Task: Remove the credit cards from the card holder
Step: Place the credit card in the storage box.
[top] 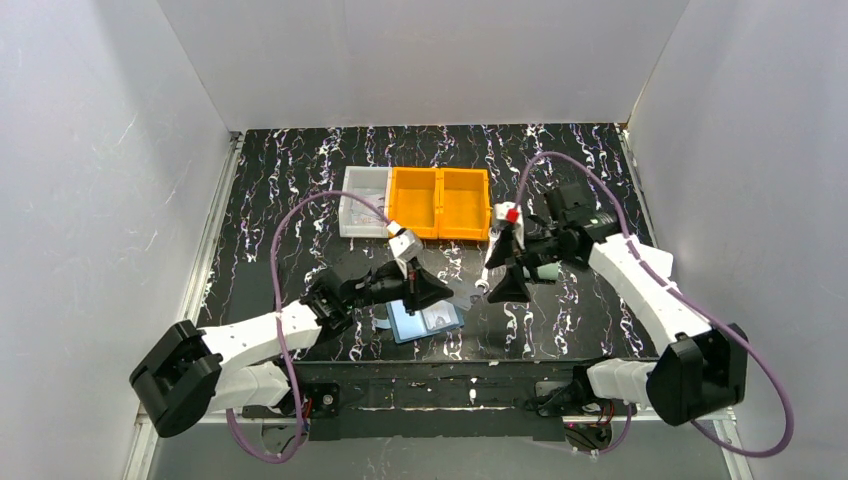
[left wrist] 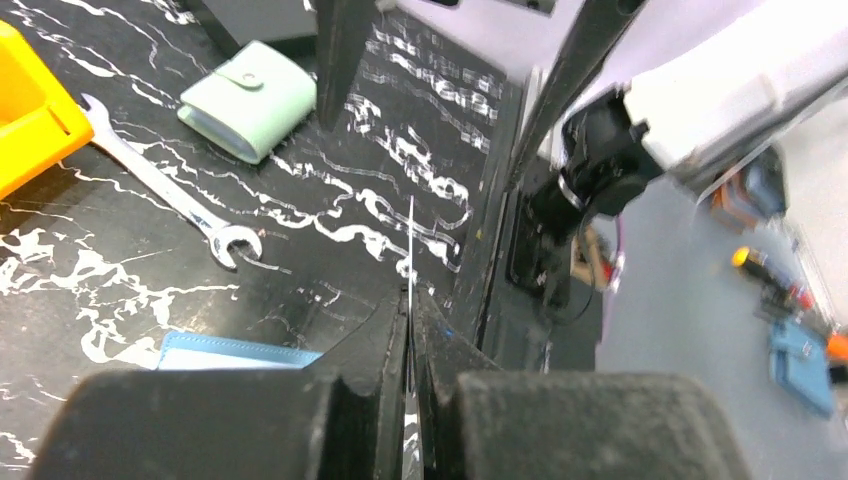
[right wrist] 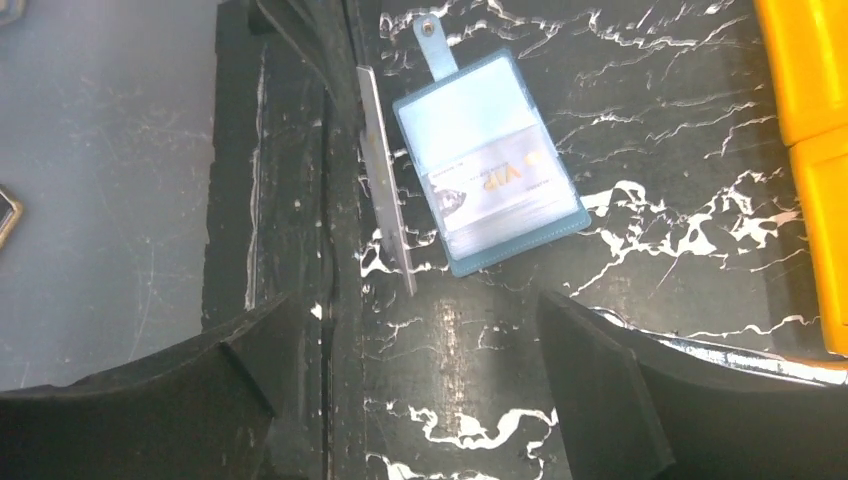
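The blue card holder [right wrist: 462, 262] lies open on the table with its snap tab pointing to the left. It also shows in the top view [top: 410, 322] and the left wrist view [left wrist: 235, 352]. One pale credit card [right wrist: 495, 188] still sits in its pocket. My left gripper [left wrist: 410, 300] is shut on another credit card [left wrist: 411, 240], held edge-up just beside the holder; the right wrist view shows it as a thin grey strip [right wrist: 385, 180]. My right gripper [right wrist: 425, 330] is open and empty, above the table just right of the holder [top: 505, 265].
A pale green snap pouch [left wrist: 250, 100] and a steel wrench [left wrist: 165, 185] lie to the right of the holder. Two orange bins [top: 440, 203] and a white bin [top: 363, 200] stand at the back. The table's near edge [right wrist: 290, 200] runs close beside the holder.
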